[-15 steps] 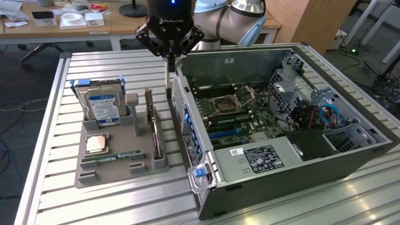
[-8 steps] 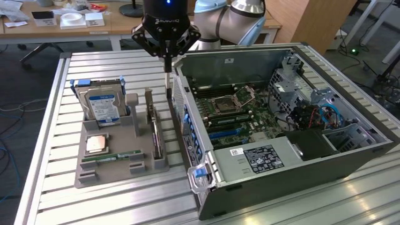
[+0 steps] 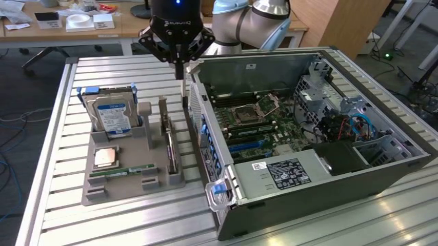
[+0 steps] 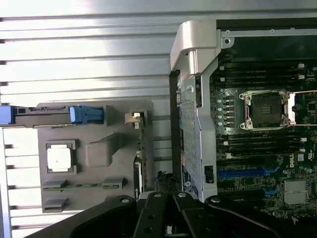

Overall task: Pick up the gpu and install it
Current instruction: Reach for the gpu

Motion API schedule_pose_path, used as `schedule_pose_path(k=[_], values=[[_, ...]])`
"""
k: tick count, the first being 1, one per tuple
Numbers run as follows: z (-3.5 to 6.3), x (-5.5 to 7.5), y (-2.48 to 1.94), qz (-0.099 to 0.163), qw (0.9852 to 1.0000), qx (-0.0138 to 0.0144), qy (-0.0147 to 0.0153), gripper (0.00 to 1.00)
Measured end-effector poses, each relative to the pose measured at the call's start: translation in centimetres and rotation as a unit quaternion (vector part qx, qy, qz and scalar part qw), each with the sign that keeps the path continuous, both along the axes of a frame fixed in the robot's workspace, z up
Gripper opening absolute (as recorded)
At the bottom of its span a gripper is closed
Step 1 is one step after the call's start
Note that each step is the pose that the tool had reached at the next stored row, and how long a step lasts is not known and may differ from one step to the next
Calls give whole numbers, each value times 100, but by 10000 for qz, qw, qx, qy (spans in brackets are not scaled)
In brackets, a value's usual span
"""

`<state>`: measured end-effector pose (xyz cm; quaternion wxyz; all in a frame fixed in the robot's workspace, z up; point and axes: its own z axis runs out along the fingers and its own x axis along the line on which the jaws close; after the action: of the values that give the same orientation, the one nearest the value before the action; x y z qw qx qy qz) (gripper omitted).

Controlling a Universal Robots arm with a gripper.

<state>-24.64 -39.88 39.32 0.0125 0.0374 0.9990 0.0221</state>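
The gpu (image 3: 169, 146) is standing on its long edge in a slot of the grey holder (image 3: 140, 148), on the side of the holder closest to the computer case (image 3: 308, 169), with its metal end bracket at the far end. Nothing is gripping it. The gripper (image 3: 179, 70) is hanging above the far end of the card, close to the case wall, with its jaws pressed together and pinching nothing.

In the wrist view the gpu (image 4: 141, 153) is showing edge-on in the holder (image 4: 119, 134). The gripper (image 4: 166, 191) is sitting over the strip between card and case (image 4: 198, 74).

Farther toward the exterior view's left, a blue-labelled hard drive (image 3: 113, 115) is standing in the same holder. A processor chip (image 3: 104, 157) is lying flat and a green memory stick (image 3: 123, 170) is standing on its long edge in front of it.

The case is lying open on the slatted table (image 3: 55, 154), exposing the motherboard (image 3: 257, 130) and its processor socket (image 3: 250, 111).
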Motion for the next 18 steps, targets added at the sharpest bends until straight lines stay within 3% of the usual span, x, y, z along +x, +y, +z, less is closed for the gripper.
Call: schedule_pose_path(k=[6,18], values=[[0,-32,0,0,10000,0,1,11],[-3,-219,0,0,10000,0,0,11]])
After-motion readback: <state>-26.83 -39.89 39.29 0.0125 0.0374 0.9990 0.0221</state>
